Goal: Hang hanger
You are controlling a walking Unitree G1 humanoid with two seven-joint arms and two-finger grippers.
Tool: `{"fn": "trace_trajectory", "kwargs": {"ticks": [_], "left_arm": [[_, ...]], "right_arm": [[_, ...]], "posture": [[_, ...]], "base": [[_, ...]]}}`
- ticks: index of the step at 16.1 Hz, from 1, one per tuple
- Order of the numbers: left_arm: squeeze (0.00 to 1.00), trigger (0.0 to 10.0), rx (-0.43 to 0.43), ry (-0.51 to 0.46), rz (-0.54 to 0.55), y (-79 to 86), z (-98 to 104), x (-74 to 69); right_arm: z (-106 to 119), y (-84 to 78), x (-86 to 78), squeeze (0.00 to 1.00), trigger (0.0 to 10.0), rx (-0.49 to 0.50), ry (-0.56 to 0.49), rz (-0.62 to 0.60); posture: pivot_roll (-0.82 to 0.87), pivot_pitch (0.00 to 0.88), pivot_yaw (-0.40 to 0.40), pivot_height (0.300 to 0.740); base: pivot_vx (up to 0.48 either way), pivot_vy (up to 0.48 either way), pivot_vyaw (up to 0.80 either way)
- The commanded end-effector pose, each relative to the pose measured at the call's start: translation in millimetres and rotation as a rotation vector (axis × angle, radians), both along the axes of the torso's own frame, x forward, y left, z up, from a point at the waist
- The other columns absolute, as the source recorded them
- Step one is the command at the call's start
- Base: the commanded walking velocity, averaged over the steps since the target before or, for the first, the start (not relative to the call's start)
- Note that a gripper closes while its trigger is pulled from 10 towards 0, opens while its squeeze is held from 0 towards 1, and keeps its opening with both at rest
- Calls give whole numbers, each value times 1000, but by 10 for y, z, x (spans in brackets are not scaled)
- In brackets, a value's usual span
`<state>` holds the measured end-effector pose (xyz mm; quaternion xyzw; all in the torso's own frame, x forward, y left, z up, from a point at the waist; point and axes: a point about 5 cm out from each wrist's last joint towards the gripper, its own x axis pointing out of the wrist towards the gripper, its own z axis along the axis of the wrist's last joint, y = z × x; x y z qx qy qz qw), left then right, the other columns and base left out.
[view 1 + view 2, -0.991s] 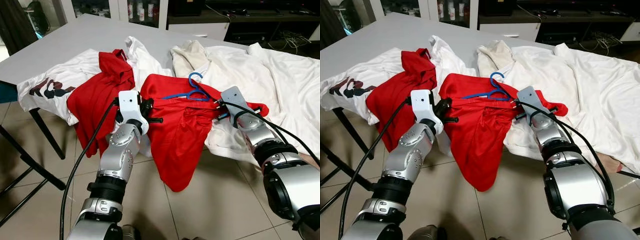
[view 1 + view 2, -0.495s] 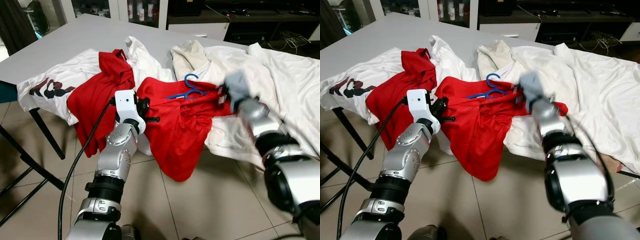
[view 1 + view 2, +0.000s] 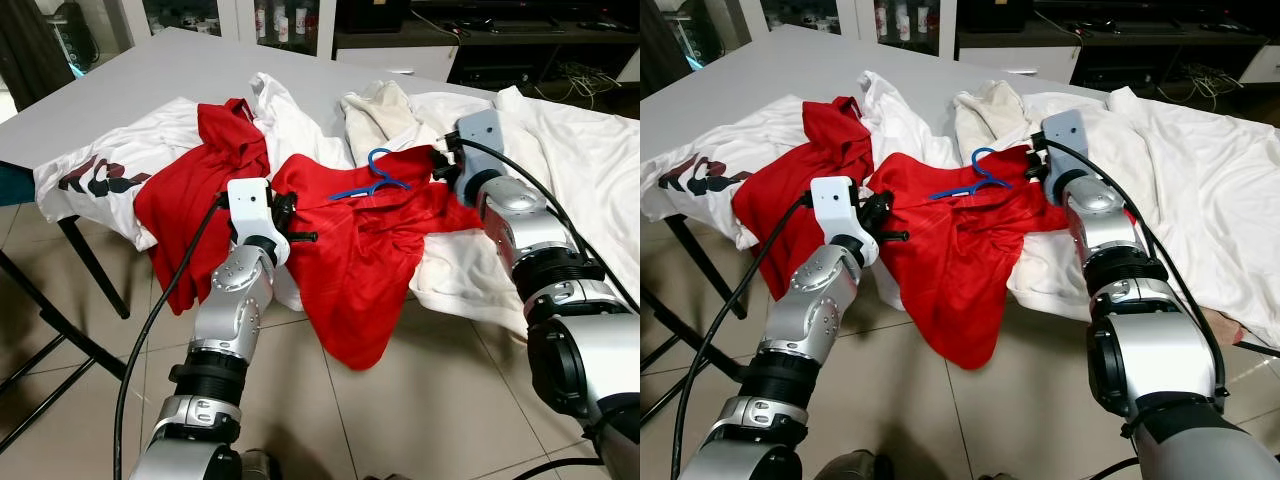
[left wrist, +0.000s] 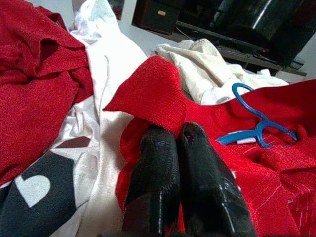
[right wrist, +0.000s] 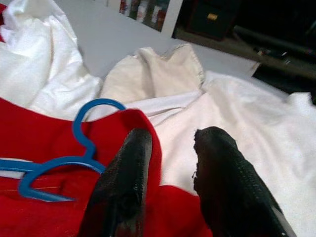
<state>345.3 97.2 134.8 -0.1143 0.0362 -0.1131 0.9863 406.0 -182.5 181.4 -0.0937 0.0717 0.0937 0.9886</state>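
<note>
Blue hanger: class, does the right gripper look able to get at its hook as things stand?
Probably yes. The right gripper is open just beside the blue hanger, whose hook lies bare on top of the red shirt, with nothing covering it.

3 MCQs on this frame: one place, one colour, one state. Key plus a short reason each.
1. Where is the hanger?
A. lying on the red shirt
B. on the floor
C. on the bare grey table

2. What colour is the hanger?
A. white
B. blue
C. black

3. How is the left hand?
A. wide open in the air
B. shut on the red shirt
C. gripping the hanger

Key:
1 A: it rests on the red fabric, its hook towards the cream cloth.
2 B: plainly blue against the red.
3 B: its fingers are pinched together on a fold of red cloth.
</note>
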Motion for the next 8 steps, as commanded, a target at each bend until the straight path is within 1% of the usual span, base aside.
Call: {"fn": "trace_trajectory", "kwargs": {"ticks": [1,4,5,6,7,8], "left_arm": [[0,10000,22,0,-8,-22,-15,3],[0,10000,31,-9,-9,-21,-6,11],[0,10000,36,-14,-10,-23,1,10],[0,10000,39,-18,-11,-26,5,10],[0,10000,40,-19,-11,-27,5,10],[0,10000,40,-22,-13,-30,3,6]], "right_arm": [[-29,-60,-21,1000,10000,46,16,-13],[-71,-98,-46,1000,10000,82,23,-21],[-71,-131,-55,247,10000,107,17,-42],[-45,-166,-59,0,10000,137,-9,-71],[-26,-170,-60,0,10000,144,-25,-74],[68,-148,-64,0,10000,172,-103,-66]], "posture": [[85,9,-40,740],[85,6,-38,740],[85,5,-38,740],[85,5,-38,740],[85,5,-38,740],[84,5,-38,740]], "base": [[0,0,0],[0,0,0],[0,0,0],[0,0,0],[0,0,0],[0,0,0]]}}
